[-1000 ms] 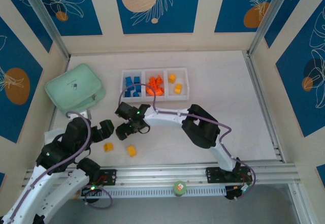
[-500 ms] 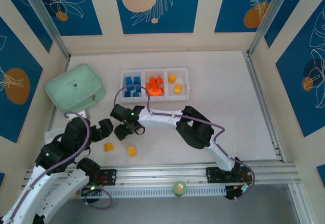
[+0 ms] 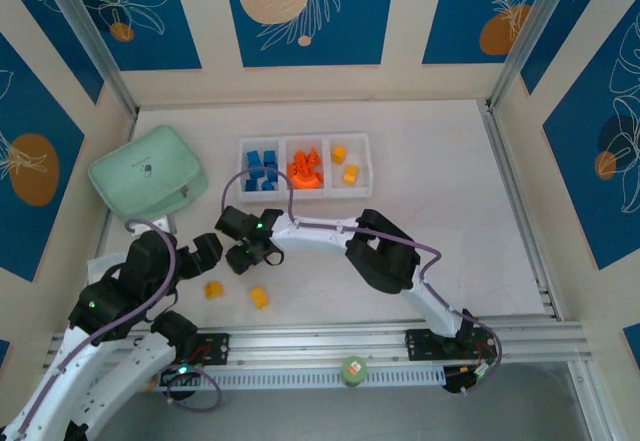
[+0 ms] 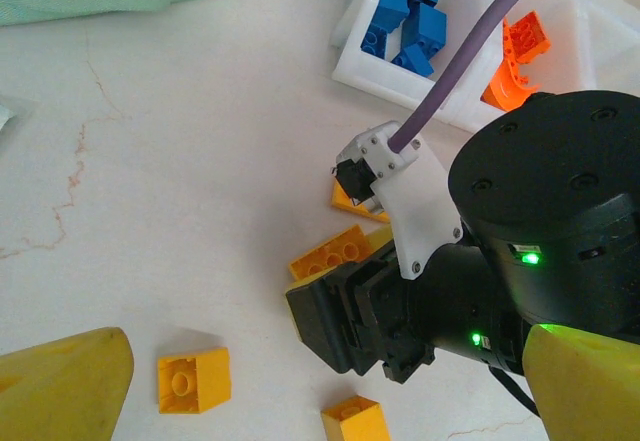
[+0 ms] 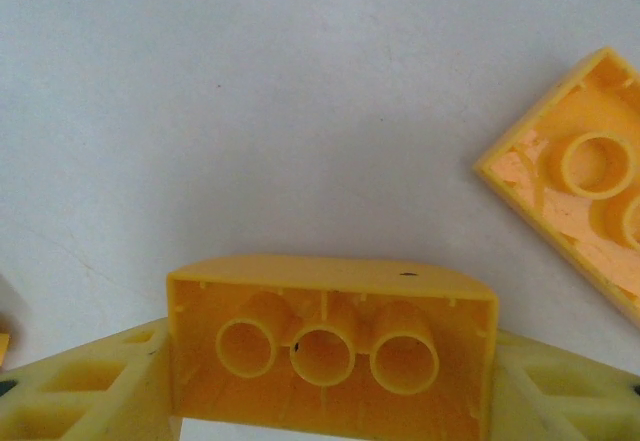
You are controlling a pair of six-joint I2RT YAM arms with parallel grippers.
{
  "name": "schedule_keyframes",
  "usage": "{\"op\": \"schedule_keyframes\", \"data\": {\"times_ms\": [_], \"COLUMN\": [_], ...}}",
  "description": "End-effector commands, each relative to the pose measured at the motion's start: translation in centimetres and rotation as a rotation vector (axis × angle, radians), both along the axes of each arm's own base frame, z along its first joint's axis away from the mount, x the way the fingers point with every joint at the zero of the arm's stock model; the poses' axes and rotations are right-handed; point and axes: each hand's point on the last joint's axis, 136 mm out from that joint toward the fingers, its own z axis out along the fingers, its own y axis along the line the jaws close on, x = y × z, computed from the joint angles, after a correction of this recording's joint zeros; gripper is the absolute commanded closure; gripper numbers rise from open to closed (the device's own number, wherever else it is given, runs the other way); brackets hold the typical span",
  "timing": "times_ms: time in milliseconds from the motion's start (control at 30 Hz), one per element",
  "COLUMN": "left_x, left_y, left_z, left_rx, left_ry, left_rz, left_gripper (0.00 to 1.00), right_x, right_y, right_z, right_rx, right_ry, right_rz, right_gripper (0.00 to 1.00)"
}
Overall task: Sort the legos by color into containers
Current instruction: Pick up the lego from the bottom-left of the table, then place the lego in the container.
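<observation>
The overhead camera looks down from above and behind the near edge, far enough back to take in the whole table (image 3: pixel 440 191). The left wrist camera, at the near left, looks down toward the far right at middle range. Both show the tray (image 4: pixel 352 56) and loose yellow bricks (image 3: pixel 259 297). The right wrist camera sits very close to the table, facing the hollow underside of a long yellow brick (image 5: pixel 330 346), within the patch the other two cover.

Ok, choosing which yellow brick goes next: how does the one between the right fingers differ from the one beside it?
The long brick sits between the fingers of the right end effector, touching both; the side brick lies loose on the table. The long brick is square to the wrist view; the side brick is turned diagonally. Both are yellow, hollow undersides showing.
</observation>
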Motion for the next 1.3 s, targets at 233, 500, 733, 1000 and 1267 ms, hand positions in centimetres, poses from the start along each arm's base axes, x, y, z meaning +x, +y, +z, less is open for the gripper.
{"op": "schedule_keyframes", "data": {"times_ms": [233, 500, 733, 1000, 1267], "left_x": [1.1, 2.9, 4.7, 5.9, 6.6], "left_y": [-1.3, -3.4, -5.6, -6.8, -6.9], "left_z": [1.9, 1.2, 0.3, -0.5, -0.4], "left_rx": [-0.052, -0.062, -0.080, -0.077, -0.062], "left_ry": [-0.048, -0.025, -0.011, 0.019, 0.014], "left_rz": [-0.032, -0.089, -0.144, -0.167, -0.168], "left_gripper": [0.01, 0.01, 0.01, 0.01, 0.01], "right_x": [1.2, 6.9, 14.3, 21.4, 25.4], "right_y": [-4.7, -13.4, -21.1, -26.0, -26.8], "right_z": [6.8, 10.0, 10.4, 8.8, 8.0], "right_rx": [0.105, 0.111, 0.101, 0.049, 0.009], "right_ry": [-0.031, -0.095, -0.154, -0.189, -0.217], "right_rz": [-0.074, -0.261, -0.428, -0.561, -0.574], "right_gripper": [0.40, 0.40, 0.39, 0.39, 0.24]}}
